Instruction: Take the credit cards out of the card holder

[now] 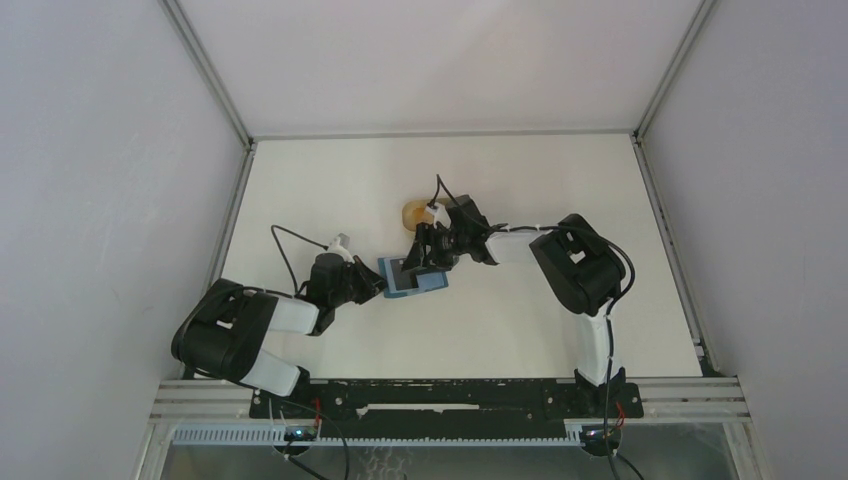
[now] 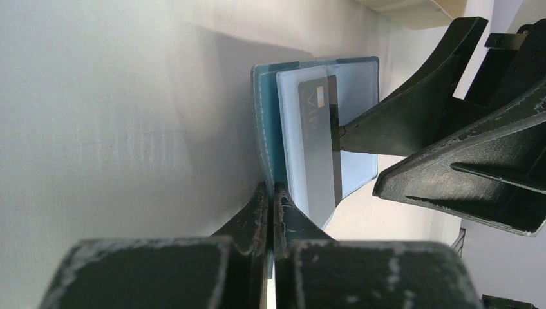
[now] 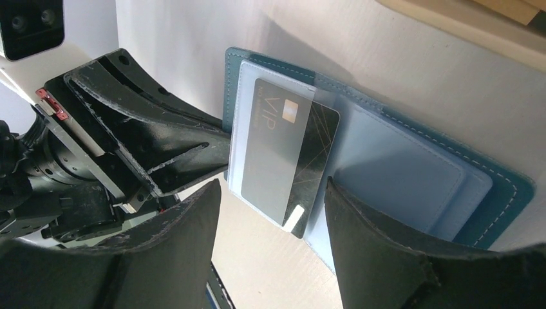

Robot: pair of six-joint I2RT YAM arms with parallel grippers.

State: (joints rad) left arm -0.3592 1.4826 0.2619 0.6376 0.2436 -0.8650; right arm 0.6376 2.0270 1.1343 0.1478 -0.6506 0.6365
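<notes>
The teal-blue card holder (image 1: pixel 410 278) lies open on the white table. My left gripper (image 1: pixel 375 283) is shut on its teal left edge (image 2: pixel 265 129), with the fingertips (image 2: pixel 257 206) pinched together on the cover. A black credit card (image 3: pixel 290 154) marked VIP sits in a frosted clear pocket, its right part sticking out bare; it also shows in the left wrist view (image 2: pixel 319 141). My right gripper (image 3: pixel 270 199) is open above the holder (image 3: pixel 412 174). Its fingers (image 3: pixel 373 244) stand either side of the card's lower end. One fingertip (image 2: pixel 360 129) reaches the card's edge.
A tan rounded tray (image 1: pixel 415 213) sits just behind the right gripper (image 1: pixel 425 262), and shows at the top of the wrist views (image 3: pixel 463 19). White walls enclose the table on three sides. The arm bases stand at the near edge.
</notes>
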